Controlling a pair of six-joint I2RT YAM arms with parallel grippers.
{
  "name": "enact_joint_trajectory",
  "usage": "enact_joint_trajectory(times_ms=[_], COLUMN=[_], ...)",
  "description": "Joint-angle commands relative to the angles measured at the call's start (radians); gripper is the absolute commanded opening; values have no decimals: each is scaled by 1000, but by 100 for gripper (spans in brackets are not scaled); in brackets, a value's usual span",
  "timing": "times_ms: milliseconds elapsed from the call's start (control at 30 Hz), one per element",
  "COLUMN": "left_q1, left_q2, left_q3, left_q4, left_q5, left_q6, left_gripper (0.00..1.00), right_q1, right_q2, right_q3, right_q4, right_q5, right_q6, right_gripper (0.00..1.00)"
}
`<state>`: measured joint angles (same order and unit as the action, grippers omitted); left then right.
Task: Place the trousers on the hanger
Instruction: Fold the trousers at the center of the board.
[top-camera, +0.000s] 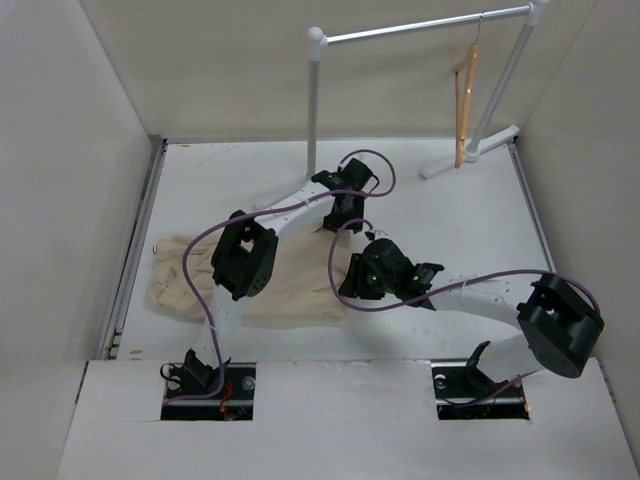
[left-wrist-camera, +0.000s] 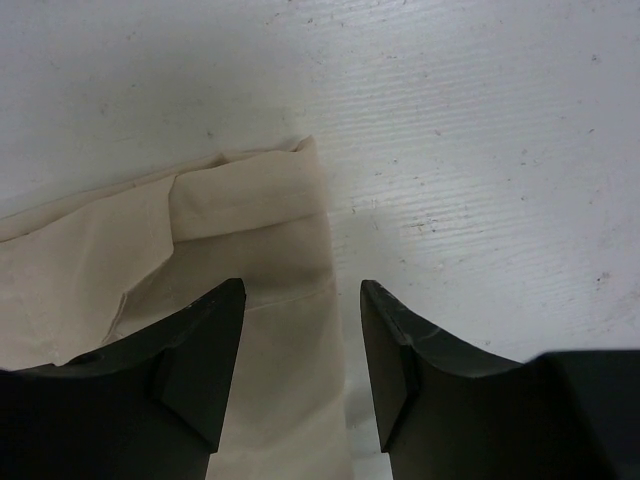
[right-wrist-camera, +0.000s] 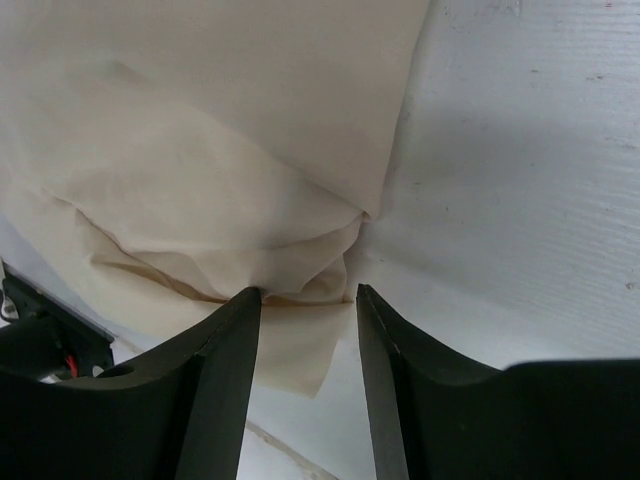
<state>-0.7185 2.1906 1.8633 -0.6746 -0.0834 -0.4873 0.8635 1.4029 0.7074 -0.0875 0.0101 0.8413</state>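
The beige trousers (top-camera: 290, 285) lie wrinkled and flat on the white table (top-camera: 450, 220), left of the middle. The wooden hanger (top-camera: 463, 100) hangs by its hook from the white rail (top-camera: 420, 28) at the back right, far from both grippers. My left gripper (top-camera: 338, 218) is open over the trousers' far right corner; in the left wrist view the cloth edge (left-wrist-camera: 260, 220) runs between its open jaws (left-wrist-camera: 300, 345). My right gripper (top-camera: 352, 283) is open at the trousers' near right edge; a folded corner of the cloth (right-wrist-camera: 220, 130) lies between its jaws (right-wrist-camera: 308, 335).
The rail's two white feet (top-camera: 470, 152) stand on the back of the table. White walls close in the left, the back and the right. Purple cables loop over both arms. The table's near edge shows in the right wrist view (right-wrist-camera: 290, 450).
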Motion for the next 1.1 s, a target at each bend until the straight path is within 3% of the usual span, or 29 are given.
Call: enact_joint_trajectory(times_ms=[0,100,167,300,433,900,1067], left_q1=[-5,-6,-6,-5,0,6,-14], left_q2=[4,12,17,21,20,38,-14], left_q3=[45,45,46,51,51,80,62], left_q4=[-23,-23,-23,-19,-8,27,17], left_q5=[-18,-18,-18,-32,-58,-99,-70], left_q6=[23,24,24,21,12,-23,-25], left_gripper=[46,42,36,15,8,4,10], right_q1=[4,4,4,18,51,208,229], right_q2=[30,54,61,10,-74,-295,-277], right_q3=[47,47,50,32,-14,-129,-175], right_q4=[69,100,100,85,42,-142,-140], right_q5=[-6,-15,-9,19,63,162,168], right_q6=[-18,-18,-18,-10,15,205,251], right_gripper=[48,35,21,10,7,7,7])
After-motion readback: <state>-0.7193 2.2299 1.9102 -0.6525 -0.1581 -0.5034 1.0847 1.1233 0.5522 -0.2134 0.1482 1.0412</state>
